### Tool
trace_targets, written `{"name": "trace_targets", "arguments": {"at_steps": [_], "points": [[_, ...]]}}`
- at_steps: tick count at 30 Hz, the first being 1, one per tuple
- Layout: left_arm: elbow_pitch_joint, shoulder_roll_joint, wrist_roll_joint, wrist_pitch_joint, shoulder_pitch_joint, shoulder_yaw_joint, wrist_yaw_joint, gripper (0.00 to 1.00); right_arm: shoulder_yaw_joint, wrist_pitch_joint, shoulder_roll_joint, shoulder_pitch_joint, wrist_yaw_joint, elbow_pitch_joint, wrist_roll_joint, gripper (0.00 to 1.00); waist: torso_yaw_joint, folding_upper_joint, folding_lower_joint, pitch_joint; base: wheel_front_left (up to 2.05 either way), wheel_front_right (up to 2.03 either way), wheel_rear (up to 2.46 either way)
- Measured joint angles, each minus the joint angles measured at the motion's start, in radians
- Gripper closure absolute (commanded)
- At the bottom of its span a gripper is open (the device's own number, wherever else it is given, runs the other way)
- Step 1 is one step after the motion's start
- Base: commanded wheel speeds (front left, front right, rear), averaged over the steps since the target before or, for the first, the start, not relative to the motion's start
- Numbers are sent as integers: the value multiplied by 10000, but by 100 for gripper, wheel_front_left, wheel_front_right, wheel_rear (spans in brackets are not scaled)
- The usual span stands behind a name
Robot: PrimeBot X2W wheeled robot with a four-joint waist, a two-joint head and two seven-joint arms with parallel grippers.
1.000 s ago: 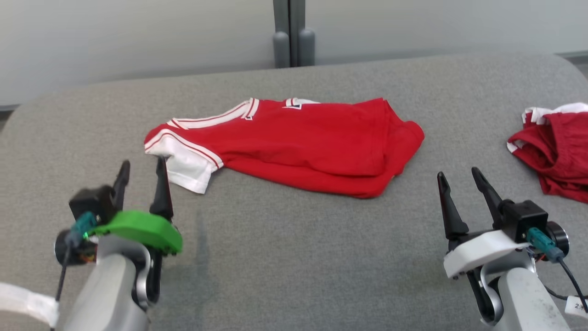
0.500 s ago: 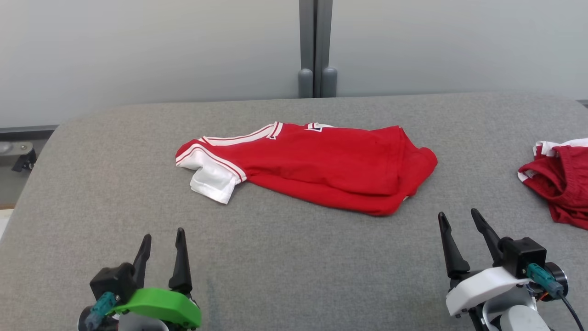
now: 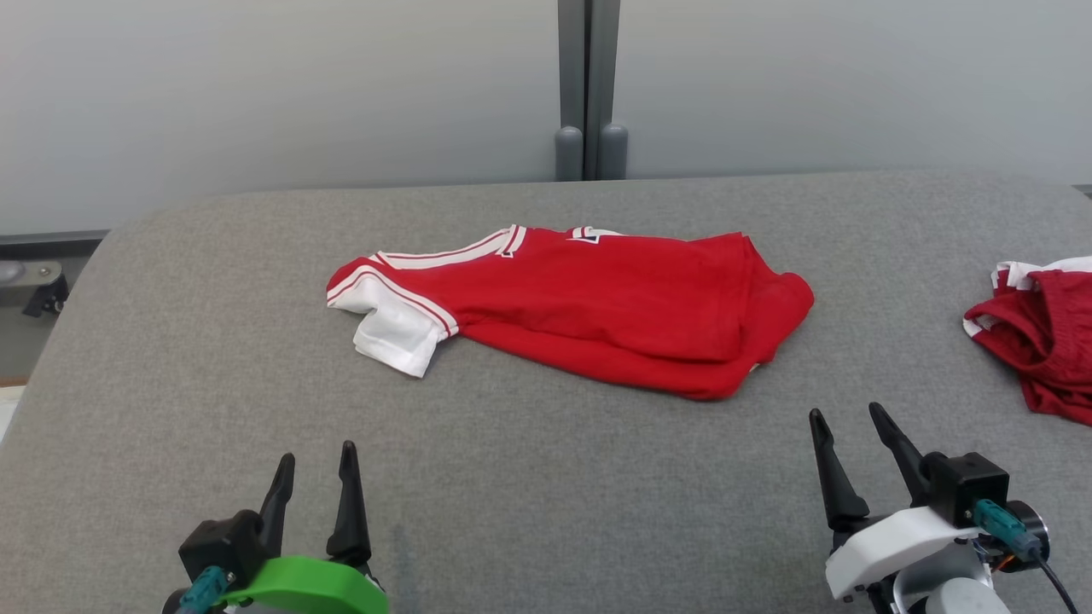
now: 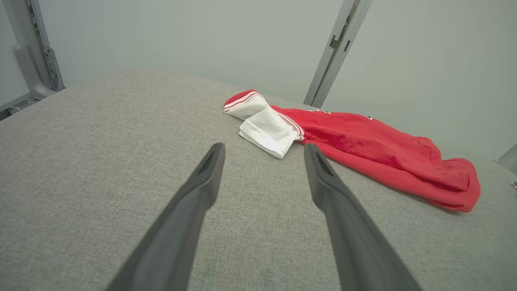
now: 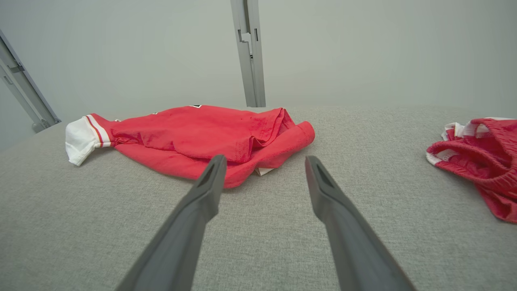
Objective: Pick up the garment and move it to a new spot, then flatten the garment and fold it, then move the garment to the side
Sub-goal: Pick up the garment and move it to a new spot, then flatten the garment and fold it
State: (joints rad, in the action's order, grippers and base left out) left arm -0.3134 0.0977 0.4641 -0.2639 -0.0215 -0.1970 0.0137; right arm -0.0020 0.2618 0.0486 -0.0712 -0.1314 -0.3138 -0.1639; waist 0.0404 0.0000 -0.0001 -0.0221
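Grey fabric covers the table [image 3: 546, 495], where the red shirt [image 3: 589, 303] lies folded at the middle. Nearer, the left gripper [image 3: 317, 453] and right gripper [image 3: 846, 412] stand apart from it, fingers spread and empty. Another red garment [image 3: 1045, 341] lies bunched at the right.

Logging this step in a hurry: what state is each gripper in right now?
Left gripper: open, holding nothing, apart from the red shirt.
Right gripper: open, holding nothing.
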Motion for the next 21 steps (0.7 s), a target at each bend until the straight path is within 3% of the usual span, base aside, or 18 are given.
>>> {"name": "trace_targets", "arguments": {"at_steps": [10, 21], "points": [[-65, -215, -88, 0, -5, 123, 52, 0, -86, 0, 0, -221, 2, -238, 326, 0, 125, 0, 0, 168, 0, 0, 0], [-96, -418, -198, 2, -507, 117, 140, 0, -169, -871, -2, -3037, 0, -2410, 1498, 0, 615, 0, 1, 856, 0, 0, 0]]}}
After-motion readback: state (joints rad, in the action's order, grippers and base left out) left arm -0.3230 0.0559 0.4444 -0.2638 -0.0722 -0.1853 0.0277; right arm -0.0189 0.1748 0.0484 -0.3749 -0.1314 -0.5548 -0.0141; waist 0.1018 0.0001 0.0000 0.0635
